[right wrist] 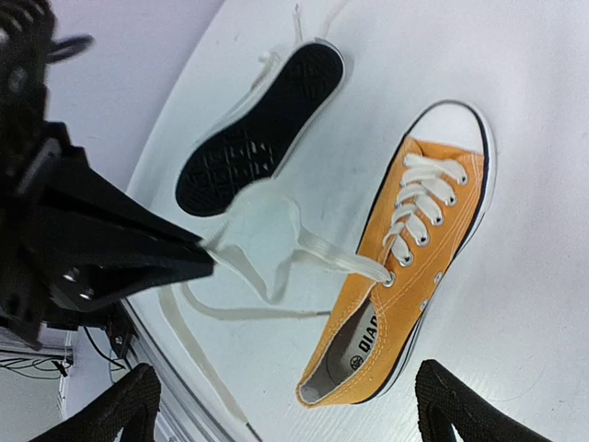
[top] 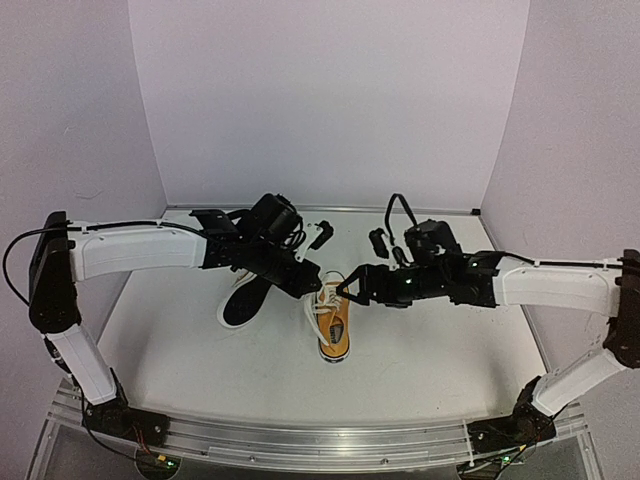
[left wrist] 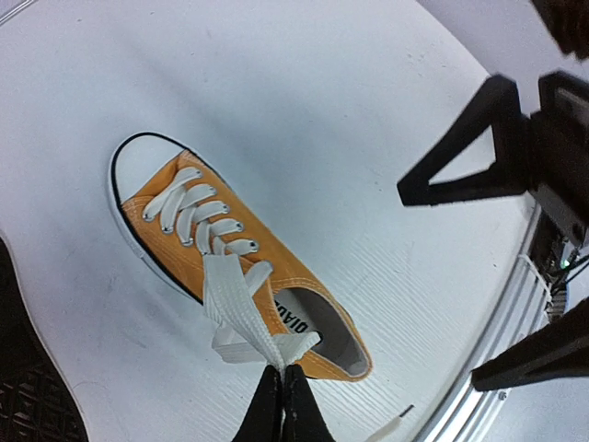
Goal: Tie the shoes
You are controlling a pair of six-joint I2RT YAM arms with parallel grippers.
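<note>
Here the left claw (left wrist: 282,405) pinches shut on the white lace (left wrist: 241,308) above the orange shoe (top: 336,338), central on the table (top: 200,370), toe toward its far edge; the right claw (top: 350,284), gaping empty, hangs just right of that lace.

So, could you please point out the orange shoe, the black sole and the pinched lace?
orange shoe (right wrist: 411,299), right wrist view, on its canvas side panel.
black sole (right wrist: 262,129), right wrist view, on the middle of the tread.
lace (left wrist: 237,308), left wrist view, on the flat band by the tongue.
</note>
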